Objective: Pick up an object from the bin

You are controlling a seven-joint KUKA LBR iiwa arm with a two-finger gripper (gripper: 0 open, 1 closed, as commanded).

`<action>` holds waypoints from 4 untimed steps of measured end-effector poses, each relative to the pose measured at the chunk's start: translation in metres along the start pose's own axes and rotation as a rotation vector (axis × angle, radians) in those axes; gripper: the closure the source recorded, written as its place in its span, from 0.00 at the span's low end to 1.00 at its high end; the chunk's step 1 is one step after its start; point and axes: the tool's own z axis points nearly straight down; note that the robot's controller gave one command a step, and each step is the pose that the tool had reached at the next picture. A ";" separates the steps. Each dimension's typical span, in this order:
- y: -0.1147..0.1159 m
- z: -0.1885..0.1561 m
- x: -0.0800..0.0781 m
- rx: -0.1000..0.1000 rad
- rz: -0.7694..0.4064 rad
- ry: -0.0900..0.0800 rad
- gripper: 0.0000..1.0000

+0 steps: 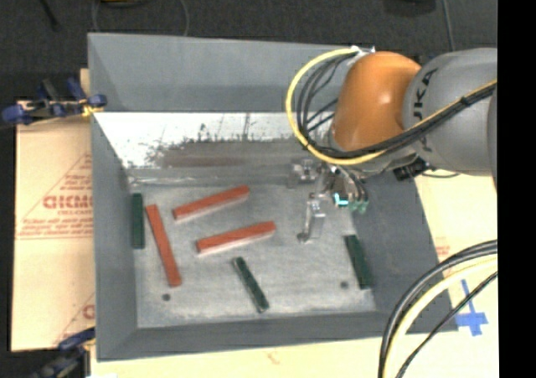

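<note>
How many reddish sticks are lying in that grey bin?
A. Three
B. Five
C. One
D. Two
A. The bin holds an upper red stick, a lower red stick just beneath it, and a left red stick lying steeply beside them, which makes three.

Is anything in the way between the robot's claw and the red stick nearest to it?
Nothing visible. The gripper sits just right of the nearest red stick, with only bare bin floor between them. The closest green stick lies aside, lower right.
</note>
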 end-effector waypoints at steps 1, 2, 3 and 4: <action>0.045 0.073 -0.006 -0.001 -0.166 -0.003 0.00; 0.044 0.070 -0.008 0.000 -0.164 -0.008 1.00; 0.049 0.069 -0.055 0.002 -0.228 -0.013 1.00; 0.022 0.070 -0.024 0.000 -0.153 -0.006 1.00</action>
